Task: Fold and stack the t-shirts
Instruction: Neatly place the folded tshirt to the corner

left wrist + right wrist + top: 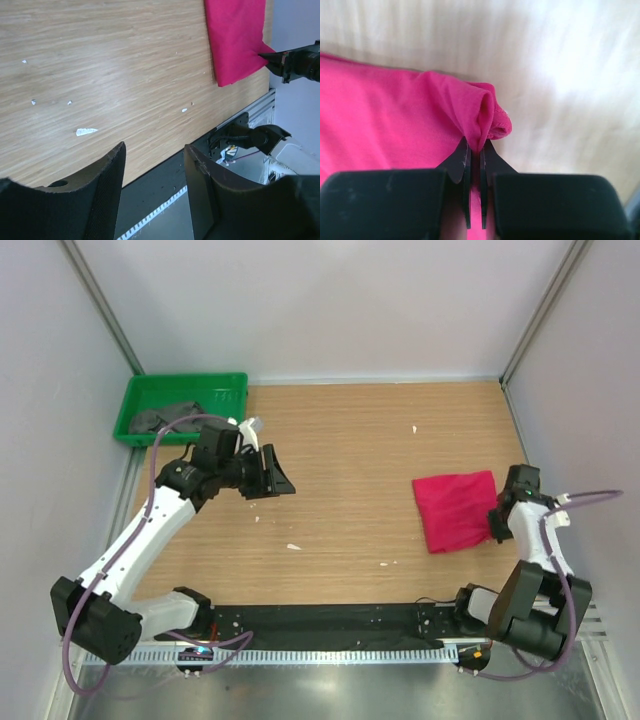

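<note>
A folded crimson-red t-shirt (455, 510) lies on the wooden table at the right. My right gripper (497, 523) is shut on a pinched fold at its near right edge (482, 120), with cloth squeezed between the two thin fingers. The same shirt (235, 40) shows at the top right of the left wrist view. A dark grey t-shirt (165, 418) lies crumpled in the green tray (222, 402) at the back left. My left gripper (275, 477) hangs open over bare wood just right of the tray, with nothing between its fingers (107, 190).
Small white scraps (293, 547) dot the wood. A black rail (330, 620) runs along the table's near edge. Grey walls close in the back and both sides.
</note>
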